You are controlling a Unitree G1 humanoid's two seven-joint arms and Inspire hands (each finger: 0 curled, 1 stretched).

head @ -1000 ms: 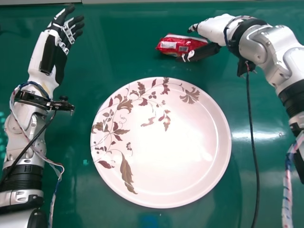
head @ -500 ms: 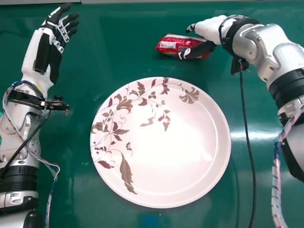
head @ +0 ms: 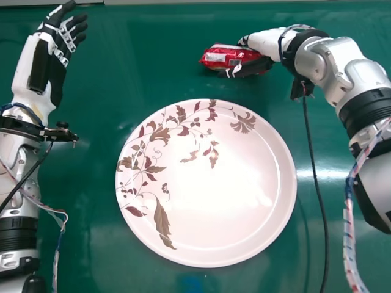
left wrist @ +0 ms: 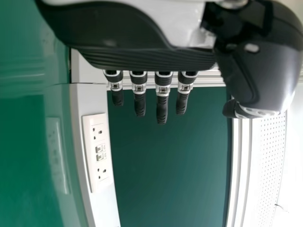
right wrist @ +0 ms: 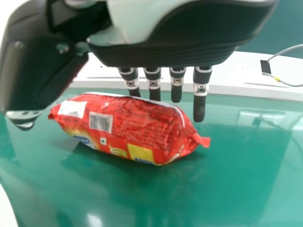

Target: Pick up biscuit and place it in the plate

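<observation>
In the head view my right hand (head: 264, 44) is at the red biscuit pack (head: 227, 56), thumb along its near side and fingers at its far side. The right wrist view has that hand (right wrist: 177, 78) with straight fingers behind the pack (right wrist: 128, 125), which lies on the table, and the thumb off to one side. The large floral plate (head: 214, 207) lies bare on the table, nearer than the pack. My left hand (head: 54, 52) is open at the far left, holding nothing; its straight fingers (left wrist: 162, 94) show in the left wrist view.
Green table (head: 153, 67) surrounds the plate. A black cable (head: 314, 177) hangs from the right wrist, to the right of the plate. A white wall socket panel (left wrist: 98, 151) is in the left wrist view.
The right hand has shifted left along the pack, its thumb now farther across the near side. The left arm has drifted left. Pack and plate have stayed put.
</observation>
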